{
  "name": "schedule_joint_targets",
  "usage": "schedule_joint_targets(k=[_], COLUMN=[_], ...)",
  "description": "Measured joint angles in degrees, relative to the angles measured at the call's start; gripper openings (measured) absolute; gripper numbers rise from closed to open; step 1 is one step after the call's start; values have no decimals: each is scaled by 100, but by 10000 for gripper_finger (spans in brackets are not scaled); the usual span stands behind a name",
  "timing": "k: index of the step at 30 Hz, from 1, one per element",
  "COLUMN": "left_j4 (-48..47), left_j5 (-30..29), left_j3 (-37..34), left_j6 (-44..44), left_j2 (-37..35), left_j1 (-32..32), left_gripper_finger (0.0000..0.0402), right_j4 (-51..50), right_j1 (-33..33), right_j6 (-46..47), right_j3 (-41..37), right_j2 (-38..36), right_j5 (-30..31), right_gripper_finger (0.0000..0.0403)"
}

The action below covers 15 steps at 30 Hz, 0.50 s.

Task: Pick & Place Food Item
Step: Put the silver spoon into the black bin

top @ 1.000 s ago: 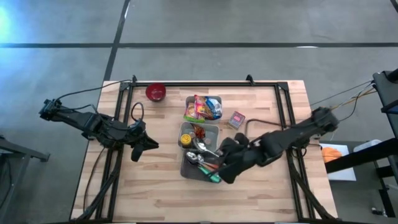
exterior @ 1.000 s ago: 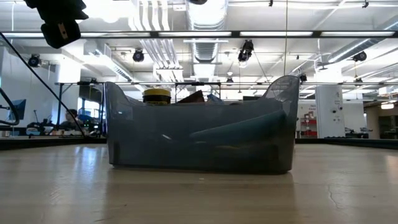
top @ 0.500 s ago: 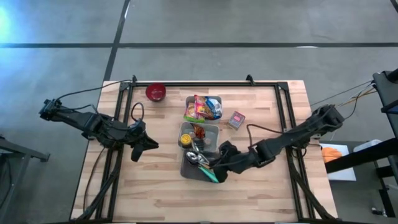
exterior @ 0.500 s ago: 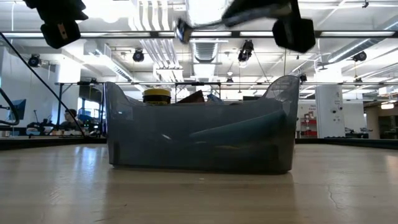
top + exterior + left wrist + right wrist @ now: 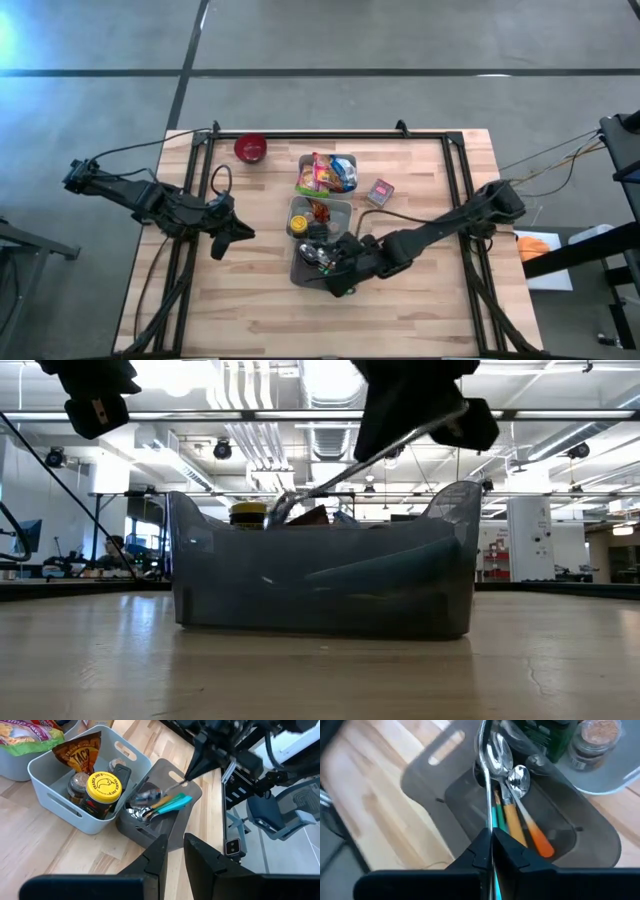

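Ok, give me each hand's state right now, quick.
Left hand: nearly closed, holding nothing, waiting at the table's left side.
Right hand: closed on a metal spoon above the dark bin.

Wooden table (image 5: 260,290), items resting on it.
Beneath the right gripper (image 5: 335,272): dark bin (image 5: 303,272); beyond it light grey bin (image 5: 340,208), snack tray (image 5: 345,160), red bowl (image 5: 251,149), small box (image 5: 380,192).

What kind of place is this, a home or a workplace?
Probably a lab or workshop, not a home: a bare concrete floor around the wooden table, exposed ceiling ducts with strip lights, and desks with monitors in the open room behind.
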Motion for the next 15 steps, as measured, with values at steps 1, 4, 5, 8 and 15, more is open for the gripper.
schedule_joint_targets(k=[1,4,5,8,15], left_j4=[2,1,2,2,2], left_j5=[2,0,1,1,0], left_j3=[0,0,0,0,0], left_j6=[0,0,0,0,0], left_j2=[-2,-1,-2,-2,-2], left_j1=[0,0,-2,0,-1], left_gripper_finger=[67,67,67,67,67], right_j4=[-63,-55,-114,-177,-139], right_j1=[-23,-96,-116,-185,-270], right_j6=[-135,-429,-430,-448,-564], right_j3=[116,375,423,455,446], right_j2=[101,311,379,467,528], right_j5=[-86,-393,-395,-409,-524], right_gripper_finger=[7,6,6,6,7])
